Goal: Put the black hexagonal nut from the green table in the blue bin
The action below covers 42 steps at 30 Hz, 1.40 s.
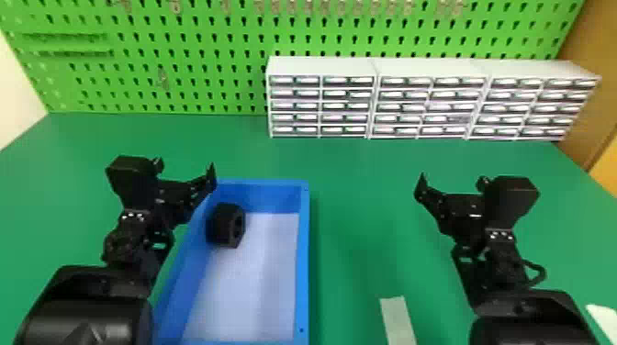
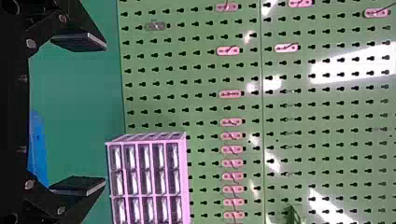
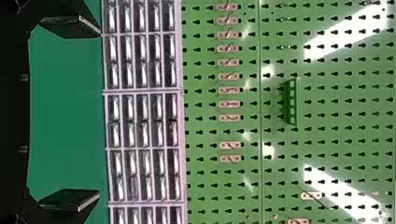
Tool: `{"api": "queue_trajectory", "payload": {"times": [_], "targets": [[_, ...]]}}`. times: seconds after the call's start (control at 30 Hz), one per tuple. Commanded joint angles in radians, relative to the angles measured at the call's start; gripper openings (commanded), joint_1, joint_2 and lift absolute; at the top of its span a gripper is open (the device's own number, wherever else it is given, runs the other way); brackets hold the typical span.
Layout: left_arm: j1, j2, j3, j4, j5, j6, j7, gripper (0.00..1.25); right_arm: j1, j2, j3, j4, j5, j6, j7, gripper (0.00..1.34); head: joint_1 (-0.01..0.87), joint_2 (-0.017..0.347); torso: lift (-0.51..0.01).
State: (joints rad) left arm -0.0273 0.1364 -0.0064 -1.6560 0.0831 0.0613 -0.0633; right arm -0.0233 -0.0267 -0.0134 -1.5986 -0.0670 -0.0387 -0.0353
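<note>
By the bin's far left corner, the left tool [image 1: 186, 170] stands wide open and empty, its two fingers spread well apart; one fingertip overlaps that corner in the head view, and whether it touches cannot be told. Over the bench's right side, the right tool [image 1: 452, 182] is also wide open and empty.

The bench [image 1: 358, 183] is green. Along its far edge, from about the middle towards the far right corner, three white drawer units [image 1: 321, 66] stand side by side. Behind rises a green pegboard [image 1: 220, 27], with pink tabs [image 2: 231, 122] in rows. Right of the bin, towards the bench's near edge, lies a pale strip [image 1: 397, 321].

The blue bin [image 1: 303, 257] sits left of the bench's middle and has a pale floor. Inside, near its far left corner and close against the left wall, is the black nut [image 1: 222, 225], on its side with the hole facing right.
</note>
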Motion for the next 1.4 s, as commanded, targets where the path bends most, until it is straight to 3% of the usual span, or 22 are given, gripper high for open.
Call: {"api": "queue_trajectory", "payload": {"times": [0.0,1.37], "targets": [[0.000,0.000,0.002,0.001,0.000,0.000,-0.001,1.00,0.000,-0.001,-0.003,-0.003,0.007,0.003,0.000,1.24,0.686,0.052,-0.097],[-0.006,0.000,-0.001,-0.001,-0.016,0.017,-0.009,1.00,-0.007,-0.005,-0.008,-0.023,0.016,0.060,0.000,1.24,0.686,0.052,-0.097]]}}
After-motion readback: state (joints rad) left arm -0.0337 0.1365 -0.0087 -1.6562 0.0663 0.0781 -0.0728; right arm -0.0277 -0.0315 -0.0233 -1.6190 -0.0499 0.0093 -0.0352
